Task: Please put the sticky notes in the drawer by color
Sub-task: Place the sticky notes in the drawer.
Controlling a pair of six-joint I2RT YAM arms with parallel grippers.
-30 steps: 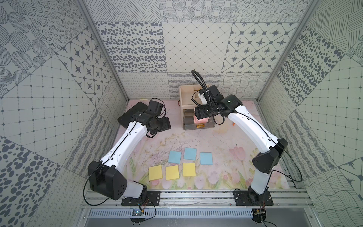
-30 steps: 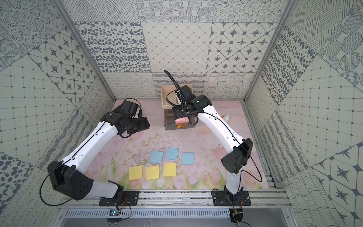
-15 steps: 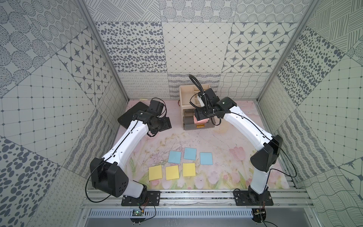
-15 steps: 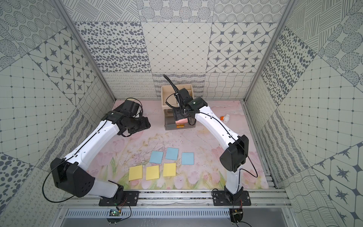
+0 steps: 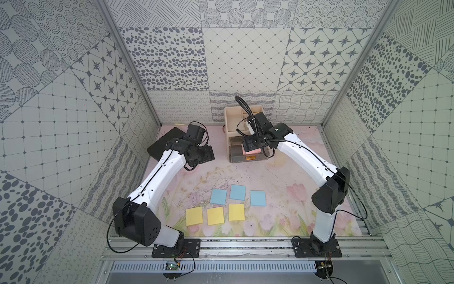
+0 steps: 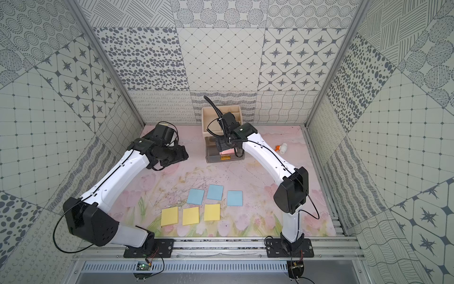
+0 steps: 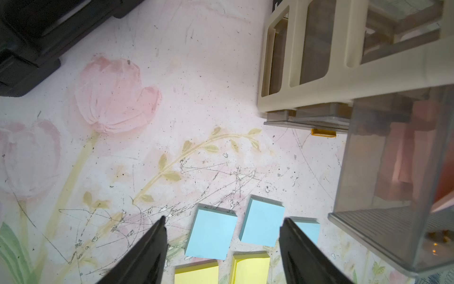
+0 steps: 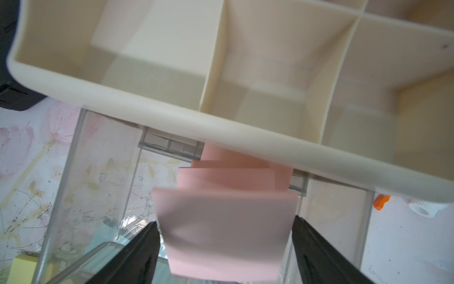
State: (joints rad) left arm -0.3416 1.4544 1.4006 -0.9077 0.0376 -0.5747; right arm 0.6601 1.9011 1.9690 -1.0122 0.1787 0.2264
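Judging the salmon-pink square paper pad (image 8: 226, 228) light and bendy, best taken by opposite edges, we find it lower centre between the right fingers (image 8: 140, 253), over the open translucent grey drawer (image 5: 237, 160); whether pinched or loose we cannot tell. Left fingers (image 7: 147, 250) are spread and empty.

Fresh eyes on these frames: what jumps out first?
Two neat rows lie toward the front of the flowered mat: three blue notes behind three yellow notes. At the back, the right gripper hangs over the pulled-out drawer of the cream cabinet, a blurred pink pad between its fingers, more pink pads beneath.
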